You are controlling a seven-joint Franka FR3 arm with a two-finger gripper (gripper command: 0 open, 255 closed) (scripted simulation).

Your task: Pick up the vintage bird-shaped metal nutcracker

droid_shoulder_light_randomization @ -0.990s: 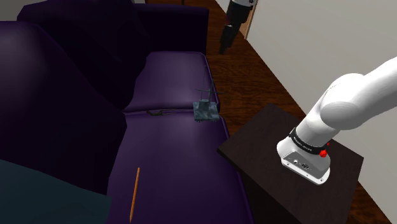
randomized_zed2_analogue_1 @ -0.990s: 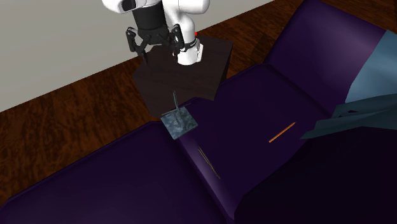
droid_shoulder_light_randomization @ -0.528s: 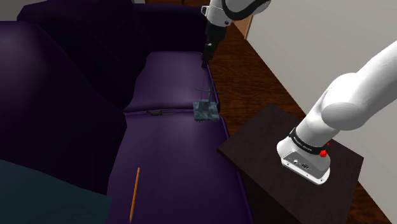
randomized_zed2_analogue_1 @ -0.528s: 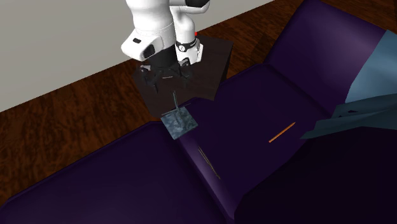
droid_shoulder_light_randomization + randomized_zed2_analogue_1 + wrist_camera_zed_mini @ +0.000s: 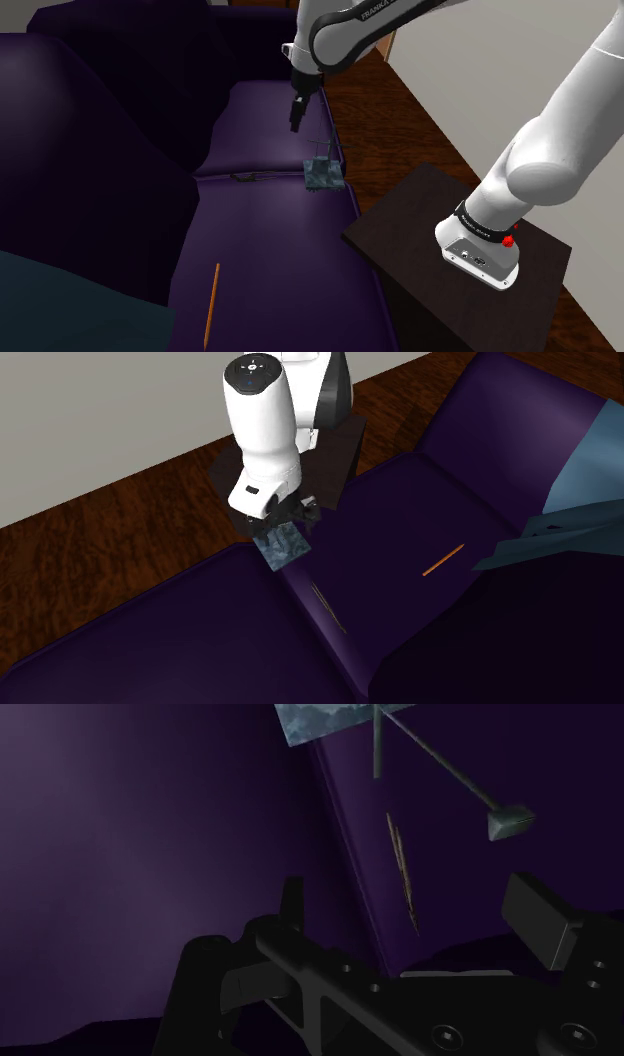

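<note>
The nutcracker is a thin brownish thing. It lies flat on the purple sofa seat, along the seam between two cushions. Seen from the wrist, one of the rods on a separate marbled grey-blue block ends in a grey wedge-shaped head. My gripper hangs open above the seat, a little beyond the block and not touching it. From the second exterior view the gripper sits right over the block and hides its rods. Its fingers stand apart with nothing between them.
The thin brownish nutcracker lies in the cushion seam. An orange rod lies on the nearer cushion. The dark stand adjoins the sofa front. A teal cushion rests at the shoulder view's lower left. Wood floor runs past the sofa.
The arm has swung from over the floor beyond the sofa down and towards the shoulder view's left, bringing the hand over the seat near the grey-blue block. Nothing on the sofa has moved.
</note>
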